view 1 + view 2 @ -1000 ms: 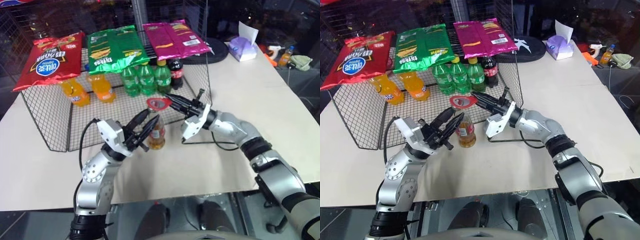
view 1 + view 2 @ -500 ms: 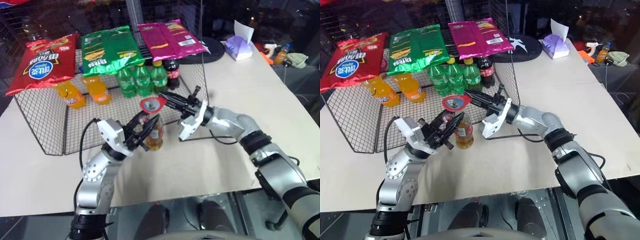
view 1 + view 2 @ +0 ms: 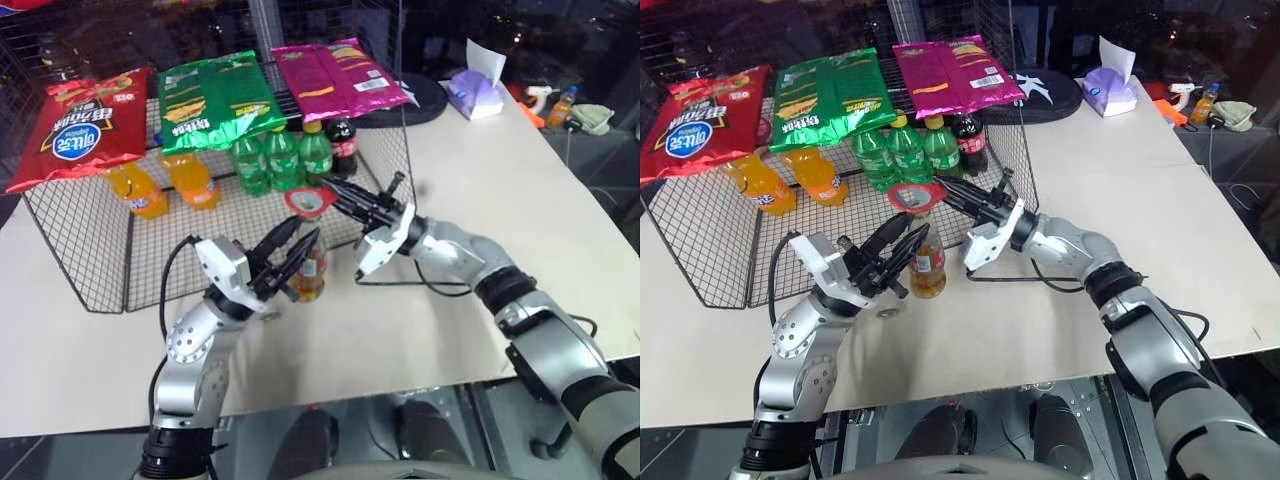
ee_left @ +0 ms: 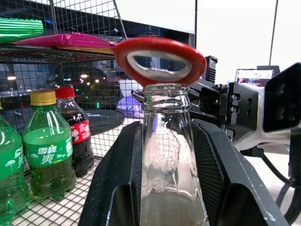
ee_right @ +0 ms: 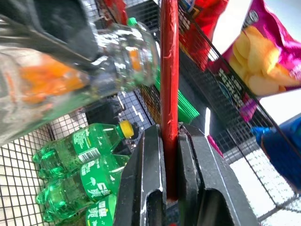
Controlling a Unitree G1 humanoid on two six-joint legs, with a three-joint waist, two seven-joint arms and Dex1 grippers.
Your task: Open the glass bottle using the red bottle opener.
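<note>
Near the centre of the left eye view, the glass bottle (image 3: 311,270) stands upright on the pale table (image 3: 520,200), amber liquid in its lower half and a red-and-white label on its side. The left gripper (image 3: 293,257) comes in from the lower left, and its two black fingers (image 4: 214,165) are closed against either side of the bottle's body, as the left wrist view shows with the clear neck rising between them. The bottle's mouth looks bare in that view, its glass rim open at the top. Just above the rim sits the ring head of the red bottle opener (image 4: 160,61); whether it touches the glass cannot be told. The right gripper (image 3: 350,203) reaches in from the right of the frame, and its jaws are pressed together on the opener's flat handle, seen edge-on in the right wrist view. Behind the bottle, in the upper left of the frame, a wire rack (image 3: 90,250) holds green plastic bottles (image 3: 283,160), orange soda bottles (image 3: 165,185) and a dark cola bottle (image 3: 345,150), with chip bags (image 3: 215,100) lying on top. A tissue box (image 3: 478,95) sits at the upper right.
</note>
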